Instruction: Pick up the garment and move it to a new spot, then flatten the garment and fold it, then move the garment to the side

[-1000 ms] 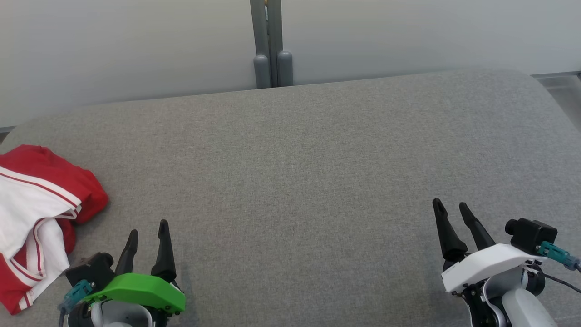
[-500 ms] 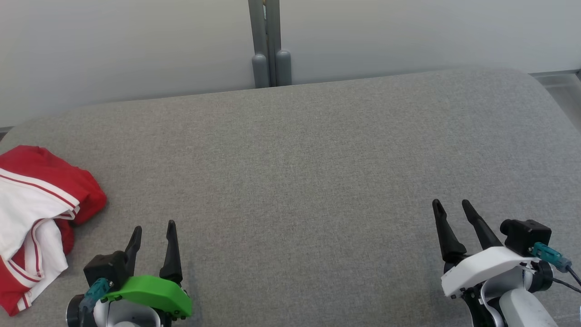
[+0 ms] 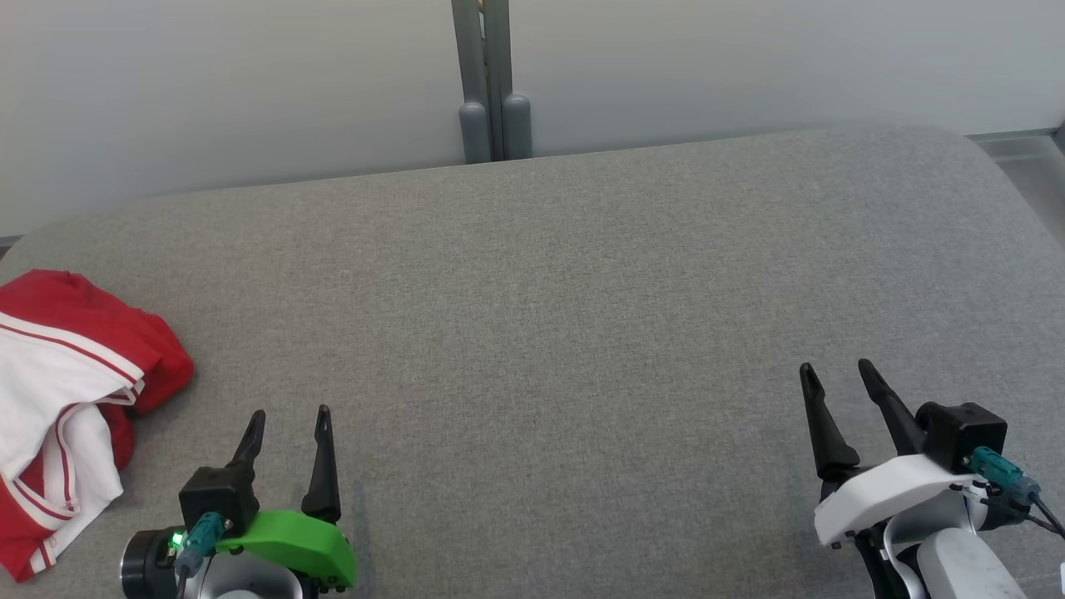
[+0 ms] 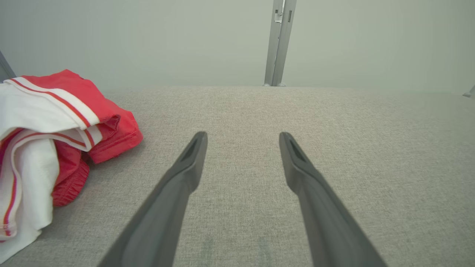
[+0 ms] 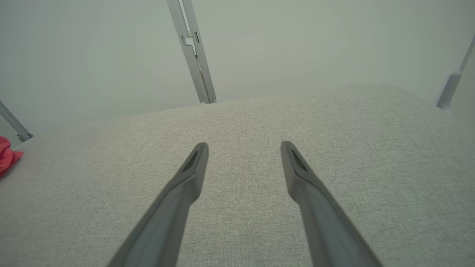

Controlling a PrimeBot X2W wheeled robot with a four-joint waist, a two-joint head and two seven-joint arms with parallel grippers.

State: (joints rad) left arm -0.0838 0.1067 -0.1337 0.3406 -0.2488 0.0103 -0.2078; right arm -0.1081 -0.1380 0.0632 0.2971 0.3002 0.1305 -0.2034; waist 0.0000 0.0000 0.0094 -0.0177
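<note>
The garment, red with white panels and red-and-white stripes, lies crumpled at the far left of the grey padded surface. In the left wrist view the garment sits to the left of the fingers, apart from them. My left gripper stands open at the lower left, a short way right of the cloth, with nothing between its fingers. Over at the lower right my right gripper is open and empty above bare fabric. A red edge of the garment shows at the left border of the right wrist view.
A grey metal post rises behind the surface's far edge against a pale wall. The rounded right corner of the surface drops off to the floor. Another slanted post shows at the right in the right wrist view.
My left gripper has shifted right and slightly toward me, turning so its fingers point more straight ahead. The right gripper has edged a little right. The garment has not moved.
</note>
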